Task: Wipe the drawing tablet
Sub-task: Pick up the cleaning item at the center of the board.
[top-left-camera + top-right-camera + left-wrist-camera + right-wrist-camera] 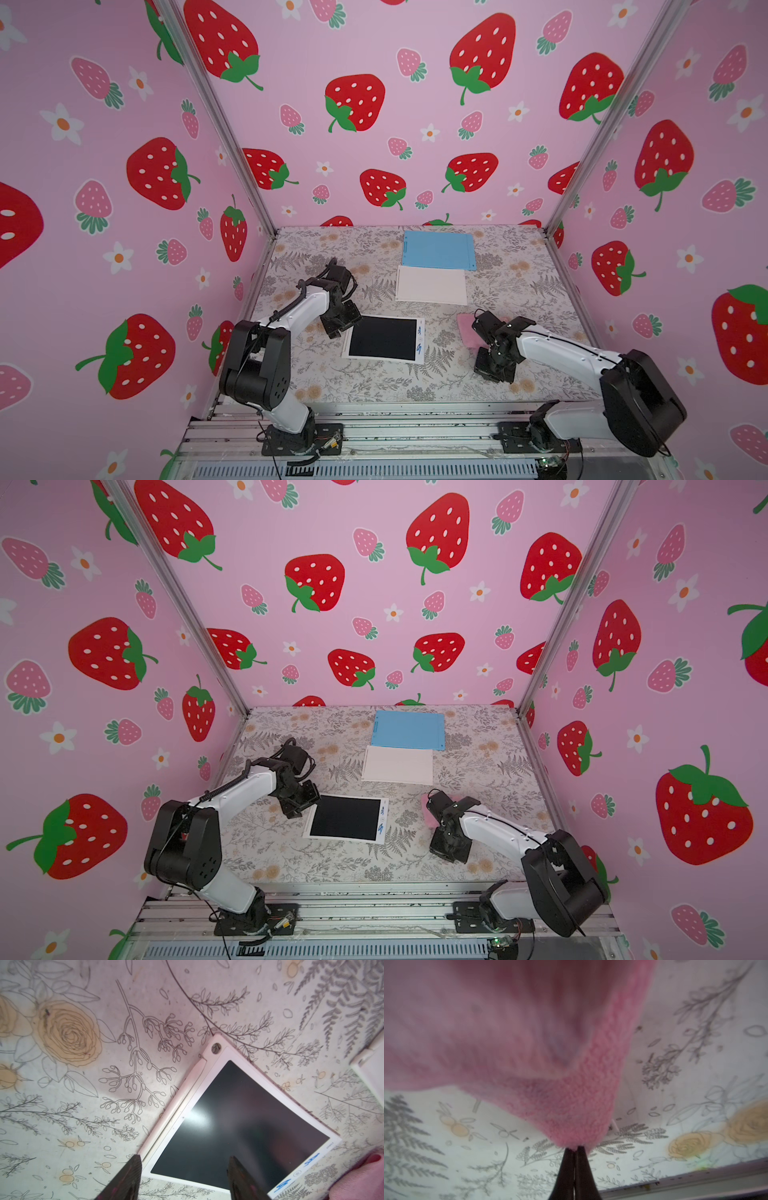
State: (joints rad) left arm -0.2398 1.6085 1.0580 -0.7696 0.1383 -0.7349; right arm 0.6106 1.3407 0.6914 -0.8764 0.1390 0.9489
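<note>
Three flat boards lie on the floral table [374,386]: one drawing tablet [382,338] with a dark screen, one white board [431,286] just behind that tablet, and one blue board [438,250] farther behind it. One pink cloth [465,324] sits to the tablet's right. Two robot arms flank the tablet.

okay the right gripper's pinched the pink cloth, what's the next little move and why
Probably lift the pink cloth's edge slightly and fold it back over the cloth, then let go. The right gripper is shut on its edge, the cloth sits beside the tablet, not on it, and the left gripper hangs open over the tablet's corner.
</note>
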